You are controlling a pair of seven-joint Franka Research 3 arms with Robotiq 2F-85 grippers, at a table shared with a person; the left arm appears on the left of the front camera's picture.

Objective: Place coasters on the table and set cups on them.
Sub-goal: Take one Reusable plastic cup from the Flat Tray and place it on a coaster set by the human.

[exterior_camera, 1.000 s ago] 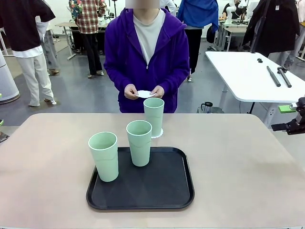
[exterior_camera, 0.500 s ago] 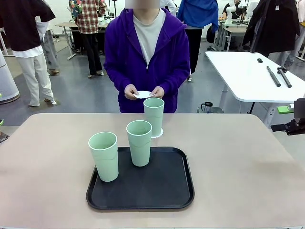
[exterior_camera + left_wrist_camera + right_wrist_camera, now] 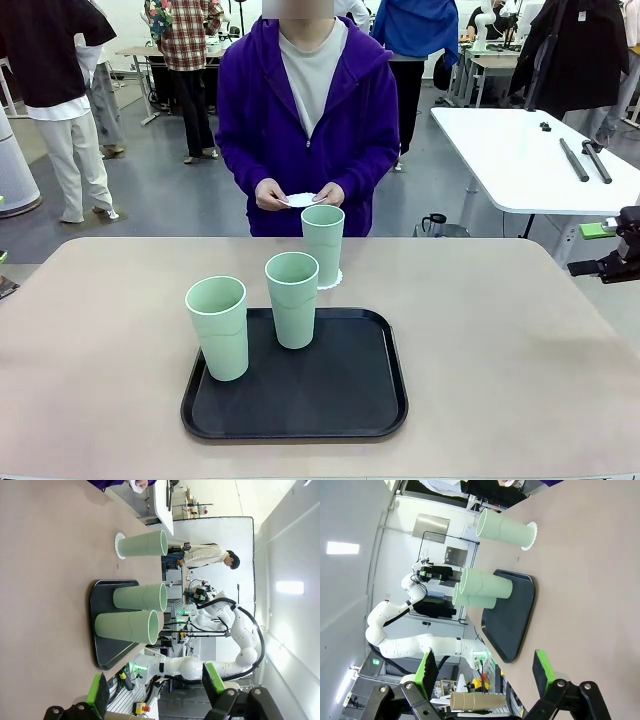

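Observation:
One mint-green cup (image 3: 322, 243) stands on a white lacy coaster (image 3: 332, 281) on the beige table (image 3: 500, 350), just beyond the tray. Two more cups (image 3: 292, 299) (image 3: 218, 327) stand upright on the black tray (image 3: 330, 400). The person across the table holds another coaster (image 3: 300, 199) in both hands at waist height. My left gripper (image 3: 156, 690) is open and holds nothing, well back from the cups (image 3: 142, 543). My right gripper (image 3: 485, 667) is open too, off to the side of the tray (image 3: 517, 620). Part of it shows at the table's right edge (image 3: 612, 262).
A white table (image 3: 530, 160) with black rods stands behind on the right. Other people stand in the background. The beige tabletop is bare to the left and right of the tray.
The person's hands with the coaster have shifted slightly. My right gripper at the right edge has wobbled a little. The cups and tray have not moved.

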